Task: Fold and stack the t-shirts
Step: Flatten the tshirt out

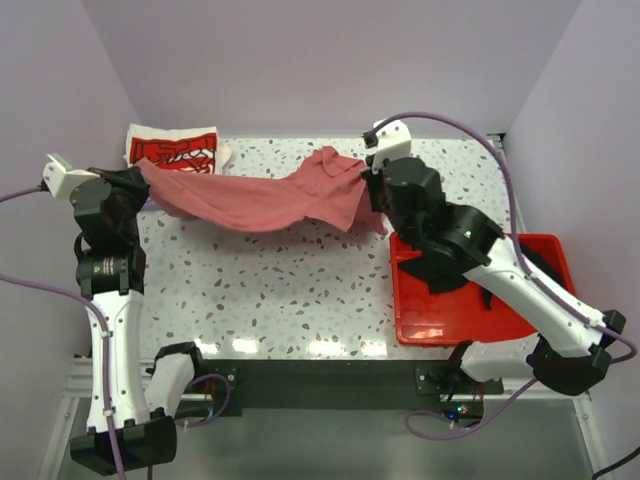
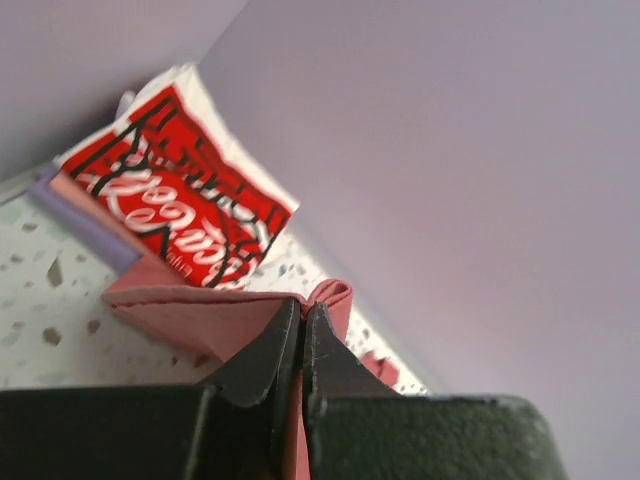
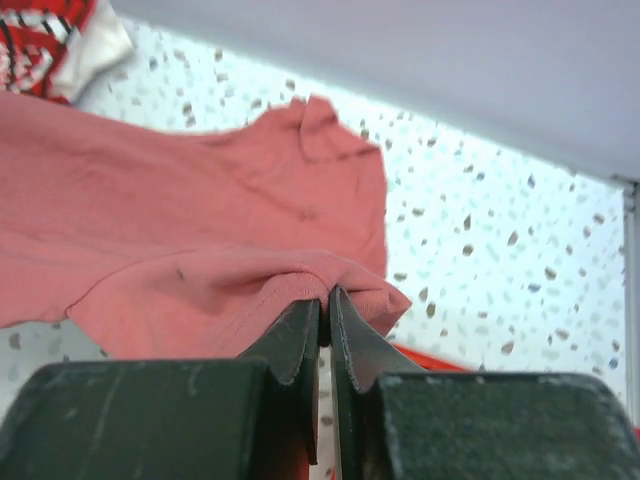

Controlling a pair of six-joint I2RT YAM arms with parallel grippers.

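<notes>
Speckled white table, lilac walls on three sides. Dusty-red shirt is strung between both arms over the far half of the table, sagging and bunched in the middle.

Left gripper: fingers pinched tight on a fold of the red cloth. Right gripper: same, clamped on a hem edge, with the body of the shirt spread beyond it. Both grips look thin, just an edge of fabric.

My read is that the step in hand is spreading the shirt before laying it flat. To do it well:
- pull the grippers apart evenly to take out the sag, gently, since those pinches could slip
- lower both ends together so that the hanging edge touches down first
- hold the left end off the folded Coca-Cola shirt at the far-left corner; it sits right beside that gripper and could get dragged

Red bin is at near right. The right arm covers much of it, and some black cloth shows in the part I can see.
</notes>
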